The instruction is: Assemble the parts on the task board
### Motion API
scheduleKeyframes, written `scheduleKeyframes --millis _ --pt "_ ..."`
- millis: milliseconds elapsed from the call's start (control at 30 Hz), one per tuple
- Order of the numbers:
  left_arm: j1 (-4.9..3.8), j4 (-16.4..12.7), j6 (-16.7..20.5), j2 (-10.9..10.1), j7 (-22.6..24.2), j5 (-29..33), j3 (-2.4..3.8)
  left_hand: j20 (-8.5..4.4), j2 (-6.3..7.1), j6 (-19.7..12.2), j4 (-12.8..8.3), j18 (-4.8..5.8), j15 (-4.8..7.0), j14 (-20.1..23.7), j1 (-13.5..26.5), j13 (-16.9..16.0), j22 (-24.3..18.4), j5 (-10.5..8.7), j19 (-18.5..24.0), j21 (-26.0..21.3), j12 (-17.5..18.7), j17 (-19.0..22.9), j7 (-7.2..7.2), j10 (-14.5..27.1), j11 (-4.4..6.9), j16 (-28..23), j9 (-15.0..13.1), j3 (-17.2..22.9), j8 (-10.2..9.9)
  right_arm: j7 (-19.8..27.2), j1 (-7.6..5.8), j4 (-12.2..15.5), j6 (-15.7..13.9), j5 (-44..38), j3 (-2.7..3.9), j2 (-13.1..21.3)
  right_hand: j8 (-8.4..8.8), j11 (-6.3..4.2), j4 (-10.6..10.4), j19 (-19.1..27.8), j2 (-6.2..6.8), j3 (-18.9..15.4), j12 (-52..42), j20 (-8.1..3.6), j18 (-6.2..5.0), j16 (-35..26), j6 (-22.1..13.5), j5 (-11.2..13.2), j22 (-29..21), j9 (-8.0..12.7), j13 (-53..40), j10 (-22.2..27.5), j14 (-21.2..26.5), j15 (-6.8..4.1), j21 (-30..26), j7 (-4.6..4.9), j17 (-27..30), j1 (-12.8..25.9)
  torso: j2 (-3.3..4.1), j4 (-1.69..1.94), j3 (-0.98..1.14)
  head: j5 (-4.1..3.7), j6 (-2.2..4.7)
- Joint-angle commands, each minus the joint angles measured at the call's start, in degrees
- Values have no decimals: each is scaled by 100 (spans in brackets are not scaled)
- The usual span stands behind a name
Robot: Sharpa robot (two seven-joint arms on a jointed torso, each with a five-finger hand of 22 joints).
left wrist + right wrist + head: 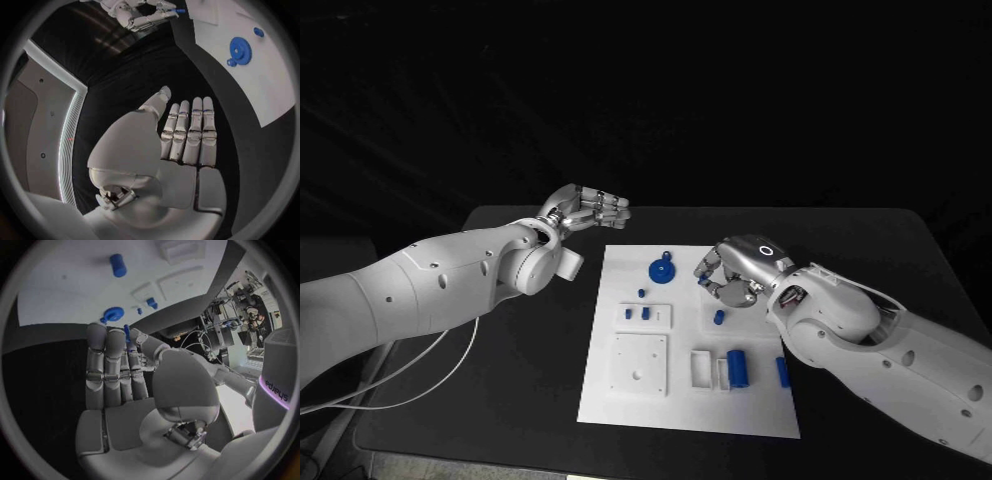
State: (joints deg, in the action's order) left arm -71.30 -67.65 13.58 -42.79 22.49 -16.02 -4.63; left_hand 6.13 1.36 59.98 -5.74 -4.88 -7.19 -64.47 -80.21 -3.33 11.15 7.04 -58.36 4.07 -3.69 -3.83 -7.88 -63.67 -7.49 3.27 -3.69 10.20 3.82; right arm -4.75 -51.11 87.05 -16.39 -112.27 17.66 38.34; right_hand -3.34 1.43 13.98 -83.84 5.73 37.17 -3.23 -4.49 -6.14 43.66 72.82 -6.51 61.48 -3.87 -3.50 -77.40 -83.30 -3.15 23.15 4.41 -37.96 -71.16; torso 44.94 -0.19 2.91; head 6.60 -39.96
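A slim blue plastic peg [127,333] sits pinched in the fingertips of the silver right hand [730,276], poised above the white rectangular task board [625,400] at the middle of the black counter [877,240], just beside a blue toothed gear [664,268]. The silver left hand [589,208] hovers off the board's far left corner, fingers straight, grasping nothing.
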Motion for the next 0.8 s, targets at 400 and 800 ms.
scheduleKeyframes --millis 400,800 --pt "-9 117 323 266 214 46 2 50 -18 69 41 60 -53 134 -45 3 -50 -7 -41 17 18 4 -1 81 -36 22 1 -14 -15 291 572 170 171 -597 -197 -471 -30 4 27 -55 -67 -63 -16 -36 -86 -20 16 -141 58 -8 -5 -5 7 -41 -97 6 24 -17 -21 -2 -13 571 -156" --pt "-9 152 311 386 189 80 2 61 -27 57 57 45 -59 148 -41 2 -76 -9 -49 20 17 3 -5 81 -37 23 3 -31 -20 310 795 -145 221 -738 -346 -776 -31 4 85 -83 -91 -96 -17 -43 -92 -4 17 -348 151 -9 -4 -8 10 -49 -131 4 32 42 -10 3 -13 819 -291"
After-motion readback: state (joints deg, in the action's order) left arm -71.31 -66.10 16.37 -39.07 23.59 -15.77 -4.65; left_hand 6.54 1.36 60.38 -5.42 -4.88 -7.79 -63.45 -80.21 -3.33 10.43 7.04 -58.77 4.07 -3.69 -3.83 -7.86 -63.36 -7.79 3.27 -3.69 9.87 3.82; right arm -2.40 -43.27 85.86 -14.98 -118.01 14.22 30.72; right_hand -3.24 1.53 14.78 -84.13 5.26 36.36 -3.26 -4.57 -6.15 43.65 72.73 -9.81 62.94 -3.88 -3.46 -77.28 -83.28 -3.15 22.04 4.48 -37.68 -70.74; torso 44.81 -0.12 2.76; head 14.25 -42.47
